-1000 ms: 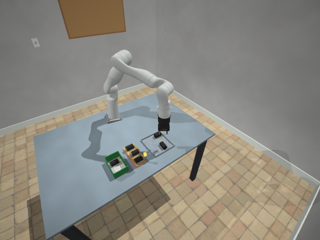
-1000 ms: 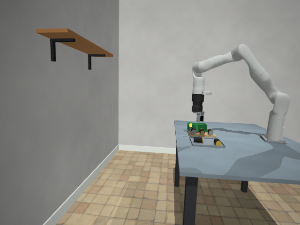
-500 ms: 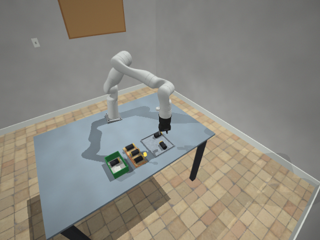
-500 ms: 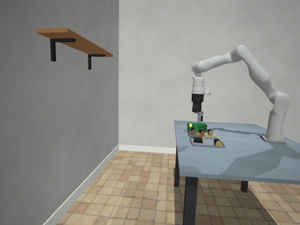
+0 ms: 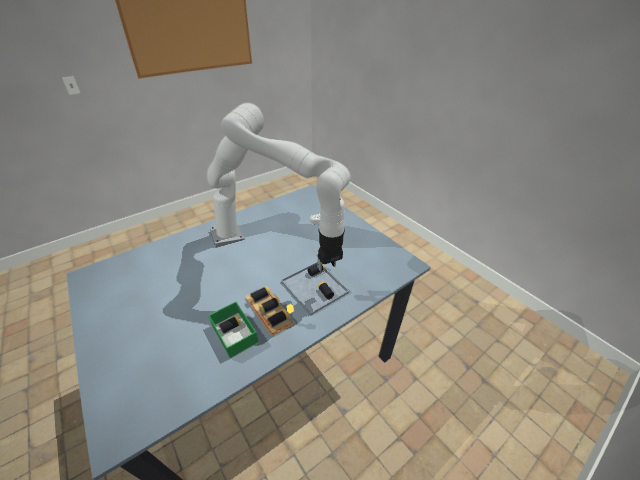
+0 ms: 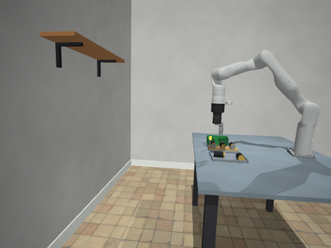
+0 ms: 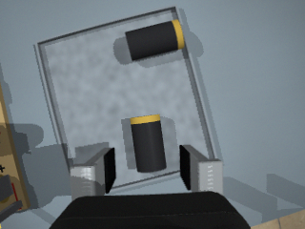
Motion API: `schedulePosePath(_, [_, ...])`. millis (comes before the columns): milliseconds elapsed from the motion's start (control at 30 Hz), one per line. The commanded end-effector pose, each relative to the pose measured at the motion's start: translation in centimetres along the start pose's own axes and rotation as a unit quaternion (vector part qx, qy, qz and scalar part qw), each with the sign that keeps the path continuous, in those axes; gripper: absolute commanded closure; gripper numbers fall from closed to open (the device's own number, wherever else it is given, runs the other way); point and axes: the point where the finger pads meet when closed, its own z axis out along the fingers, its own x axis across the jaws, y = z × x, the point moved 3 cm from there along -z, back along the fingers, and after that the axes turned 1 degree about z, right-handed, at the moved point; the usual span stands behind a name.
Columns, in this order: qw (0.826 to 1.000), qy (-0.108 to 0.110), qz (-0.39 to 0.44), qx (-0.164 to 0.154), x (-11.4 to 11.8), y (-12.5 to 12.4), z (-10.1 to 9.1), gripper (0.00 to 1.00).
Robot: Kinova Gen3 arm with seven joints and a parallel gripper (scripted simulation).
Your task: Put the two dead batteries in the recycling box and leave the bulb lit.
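Pincer: the gripper (image 5: 326, 262) (image 6: 220, 131) (image 7: 147, 161) stands apart, holding nothing; in the wrist view its fingers flank the front battery (image 5: 326, 290) (image 6: 218, 154) (image 7: 149, 147)
Tray: rim (image 5: 296, 297) (image 6: 229, 160) (image 7: 53, 102) around two batteries
Approach: likely a grasp; centre, descend straight, pinch mid-body; avoid the rim
Box: green (image 5: 242, 345) (image 6: 217, 140), one battery inside; probably one dead still due
Holder: three batteries on it (image 5: 272, 331) (image 6: 223, 149) (image 7: 11, 157); bulb (image 5: 290, 308) (image 6: 210, 138) lit; best undisturbed
Table: matt blue (image 5: 155, 289) (image 6: 267, 144) (image 7: 257, 95)
Room: grey walls, tiled floor (image 5: 516, 320) (image 6: 149, 208) (image 7: 293, 221)

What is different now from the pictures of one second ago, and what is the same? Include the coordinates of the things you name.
The gripper (image 5: 327, 266) (image 6: 221, 134) (image 7: 147, 161) has shifted slightly to the right in the top view, and seems to have turned a little. It is open; nothing was visibly taken or let go. The batteries (image 5: 326, 290) (image 6: 219, 154) (image 7: 149, 145), green box (image 5: 241, 346) (image 6: 219, 140) and yellow bulb (image 5: 290, 308) (image 6: 210, 138) stayed as they were.
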Motion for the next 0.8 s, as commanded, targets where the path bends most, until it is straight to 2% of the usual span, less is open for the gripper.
schedulePosePath(0, [1.000, 0.001, -0.009, -0.001, 0.02, 0.05, -0.08, 0.10])
schedulePosePath(767, [0.999, 0.001, -0.049, -0.001, 0.02, 0.05, -0.08, 0.10])
